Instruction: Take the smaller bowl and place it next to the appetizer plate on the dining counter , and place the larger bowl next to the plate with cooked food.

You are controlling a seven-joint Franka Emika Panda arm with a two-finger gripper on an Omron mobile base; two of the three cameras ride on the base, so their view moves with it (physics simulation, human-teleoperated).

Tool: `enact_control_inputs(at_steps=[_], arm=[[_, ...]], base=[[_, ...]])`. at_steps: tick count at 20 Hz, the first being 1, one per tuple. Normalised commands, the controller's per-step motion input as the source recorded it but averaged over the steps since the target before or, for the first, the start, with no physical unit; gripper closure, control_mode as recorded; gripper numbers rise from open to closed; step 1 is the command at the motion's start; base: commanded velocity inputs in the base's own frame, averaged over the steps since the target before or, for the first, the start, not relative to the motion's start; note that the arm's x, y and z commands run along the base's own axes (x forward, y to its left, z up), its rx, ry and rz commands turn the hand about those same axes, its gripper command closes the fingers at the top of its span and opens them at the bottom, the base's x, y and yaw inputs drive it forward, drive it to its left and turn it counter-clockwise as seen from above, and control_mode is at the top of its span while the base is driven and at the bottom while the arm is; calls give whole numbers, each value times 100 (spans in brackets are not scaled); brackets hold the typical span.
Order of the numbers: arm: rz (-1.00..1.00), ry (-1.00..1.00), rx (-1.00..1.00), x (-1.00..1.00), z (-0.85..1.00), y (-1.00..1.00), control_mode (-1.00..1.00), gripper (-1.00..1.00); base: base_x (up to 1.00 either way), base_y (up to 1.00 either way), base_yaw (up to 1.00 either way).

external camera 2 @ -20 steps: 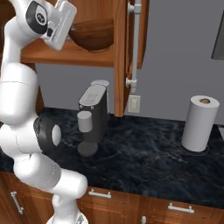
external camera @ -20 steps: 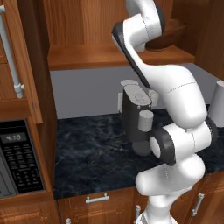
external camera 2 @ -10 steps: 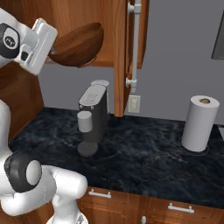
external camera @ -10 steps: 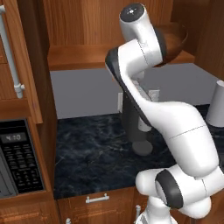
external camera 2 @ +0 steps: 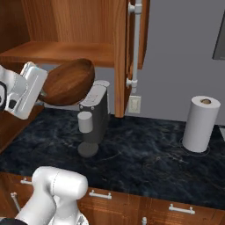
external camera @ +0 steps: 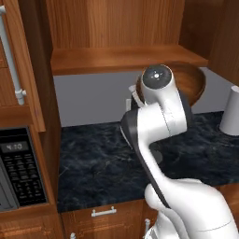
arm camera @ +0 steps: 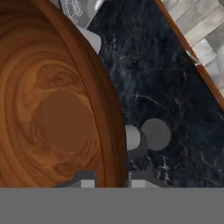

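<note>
The larger bowl [external camera 2: 69,81], deep and of dark reddish-brown wood, hangs tilted in the air just below the open cabinet shelf [external camera 2: 57,52], above the coffee machine. My gripper [external camera 2: 41,94] is shut on its rim at the left side. In the hand view the bowl's inside [arm camera: 52,113] lies at the left, and its rim runs down between the two fingertips of my gripper [arm camera: 111,180]. From the left base view the bowl [external camera: 192,82] peeks out behind my arm's wrist. The smaller bowl, both plates and the dining counter are out of view.
A grey coffee machine [external camera 2: 94,117] stands on the black marble kitchen counter [external camera 2: 136,154] under the bowl. A paper towel roll [external camera 2: 200,124] is at the right. The cabinet door [external camera 2: 132,48] hangs open. A microwave [external camera: 18,168] sits at the left.
The arm has swung out and down, carrying the wooden bowl off the cabinet shelf to below shelf level. The jaws closed tighter on its rim.
</note>
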Motion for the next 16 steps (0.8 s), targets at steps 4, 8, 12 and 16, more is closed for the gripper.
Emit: enact_control_inputs(at_steps=[4,8,12,16], arm=[[10,1,1,-25,-23,7,100,100],[0,0,0,0,0,0,100,100],[0,0,0,0,0,0,100,100],[0,0,0,0,0,0,100,100]], base=[[-69,19,44],[-53,3,80],[-52,1,82],[-34,4,85]])
